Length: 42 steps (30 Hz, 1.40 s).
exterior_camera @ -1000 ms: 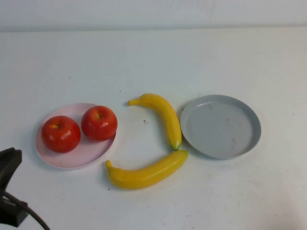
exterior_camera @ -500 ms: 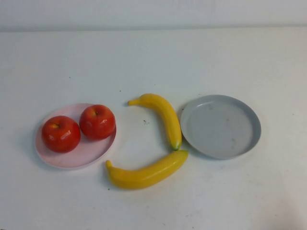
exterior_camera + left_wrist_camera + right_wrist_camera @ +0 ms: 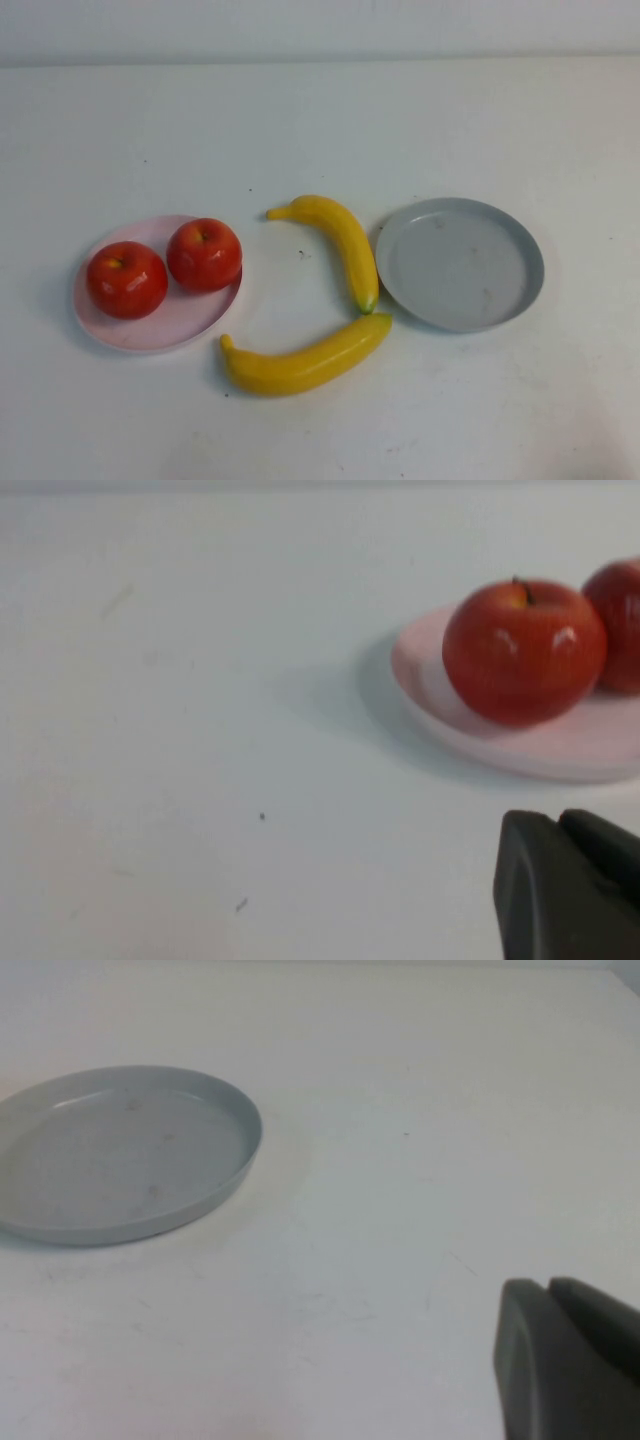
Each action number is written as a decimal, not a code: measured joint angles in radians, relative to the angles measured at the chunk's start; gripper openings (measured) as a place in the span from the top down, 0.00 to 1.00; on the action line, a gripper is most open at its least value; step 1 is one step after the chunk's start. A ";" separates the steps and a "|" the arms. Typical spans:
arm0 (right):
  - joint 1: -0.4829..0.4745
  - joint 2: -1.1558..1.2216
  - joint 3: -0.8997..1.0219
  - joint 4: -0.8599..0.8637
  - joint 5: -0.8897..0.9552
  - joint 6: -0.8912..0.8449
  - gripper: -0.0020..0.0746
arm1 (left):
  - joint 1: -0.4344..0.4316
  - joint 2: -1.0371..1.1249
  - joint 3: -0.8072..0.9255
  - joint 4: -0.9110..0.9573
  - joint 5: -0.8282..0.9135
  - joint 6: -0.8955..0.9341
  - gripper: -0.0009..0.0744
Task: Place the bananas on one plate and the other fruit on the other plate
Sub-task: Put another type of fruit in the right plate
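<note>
Two red apples (image 3: 127,279) (image 3: 204,254) sit side by side on the pale pink plate (image 3: 165,326) at the left. Two yellow bananas lie on the table between the plates: one (image 3: 343,243) runs along the grey plate's left rim, the other (image 3: 305,362) lies nearer me. The grey plate (image 3: 460,263) at the right holds nothing. Neither gripper shows in the high view. My left gripper (image 3: 558,818) is shut and empty, low over the table near the pink plate (image 3: 530,760) and an apple (image 3: 523,650). My right gripper (image 3: 548,1286) is shut and empty, apart from the grey plate (image 3: 120,1155).
A white tabletop (image 3: 320,130) stretches bare behind the plates up to a pale back wall. A small dark speck (image 3: 302,254) lies beside the upper banana.
My left arm, seen at the lower left one second ago, has left the high view. The right-hand apple has shifted slightly left on the pink plate.
</note>
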 joint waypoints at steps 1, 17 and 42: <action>0.000 0.000 0.000 0.000 0.000 0.000 1.00 | 0.000 0.000 0.002 0.000 0.039 0.000 0.99; 0.000 0.000 0.000 0.000 0.000 0.000 1.00 | 0.000 -0.001 0.002 0.000 0.078 0.010 0.99; 0.000 0.000 0.000 0.423 -0.229 0.000 1.00 | 0.000 -0.001 0.002 0.000 0.078 0.010 0.99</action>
